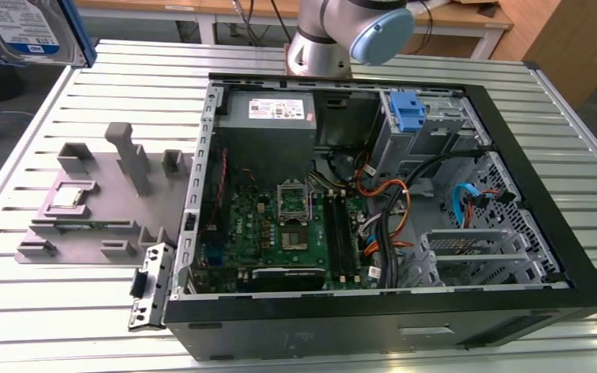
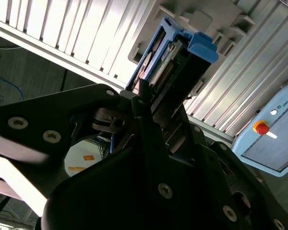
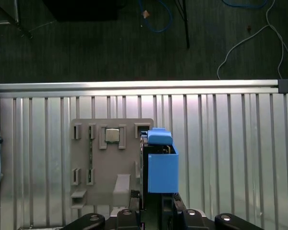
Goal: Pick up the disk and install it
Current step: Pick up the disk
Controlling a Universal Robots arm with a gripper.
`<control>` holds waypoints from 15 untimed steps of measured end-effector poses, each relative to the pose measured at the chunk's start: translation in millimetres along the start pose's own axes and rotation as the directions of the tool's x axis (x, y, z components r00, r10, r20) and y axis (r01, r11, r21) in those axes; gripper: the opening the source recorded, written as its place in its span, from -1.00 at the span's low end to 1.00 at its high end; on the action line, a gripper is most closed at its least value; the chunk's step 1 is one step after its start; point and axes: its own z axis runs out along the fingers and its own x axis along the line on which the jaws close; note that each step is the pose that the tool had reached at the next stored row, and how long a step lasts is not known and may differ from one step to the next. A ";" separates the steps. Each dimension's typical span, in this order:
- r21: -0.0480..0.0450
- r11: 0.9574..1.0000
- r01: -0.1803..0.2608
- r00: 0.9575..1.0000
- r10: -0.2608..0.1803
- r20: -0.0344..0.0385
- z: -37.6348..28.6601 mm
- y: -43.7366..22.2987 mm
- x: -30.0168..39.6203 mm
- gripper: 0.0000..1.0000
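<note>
Exterior view has the disk (image 1: 31, 31) up in its top left corner, label facing out, well apart from the open case (image 1: 547, 256) and, by the look of it, lifted clear of the bench (image 1: 29, 311).

Second wrist view gives the grip. The end effector (image 2: 158, 108) is clenched on the disk (image 2: 182, 57), with dark fingers (image 2: 146, 120) against its sides and the blue carrier end poking out beyond them.

So the pick looks done and the install not begun. My read is that what remains calls for a carry across to the case, a turn to match the disk to a drive bay, and a straight slide-in that stays clear of the cables (image 1: 382, 194).

First wrist view looks along the disk (image 3: 161, 167) edge-on and places it over the edge of the grey fixture (image 3: 86, 177), near the chip (image 3: 112, 135). The exterior view doesn't settle that placing. It offers the label and the inside of the case, while the wrist views offer the hold itself.
</note>
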 end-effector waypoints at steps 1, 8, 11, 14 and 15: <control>0.000 1.000 0.000 1.000 0.000 0.000 -3.0 0.1 -0.1 -0.30; 0.000 1.000 0.000 1.000 0.000 0.000 -6.6 0.1 -0.3 -0.30; 0.000 1.000 0.000 1.000 0.000 0.000 -6.7 0.1 -0.4 -0.30; 0.000 1.000 0.000 1.000 0.000 0.000 -6.9 0.1 -0.4 -0.30; 0.000 1.000 0.000 1.000 0.000 0.000 -7.0 0.1 -0.4 -0.30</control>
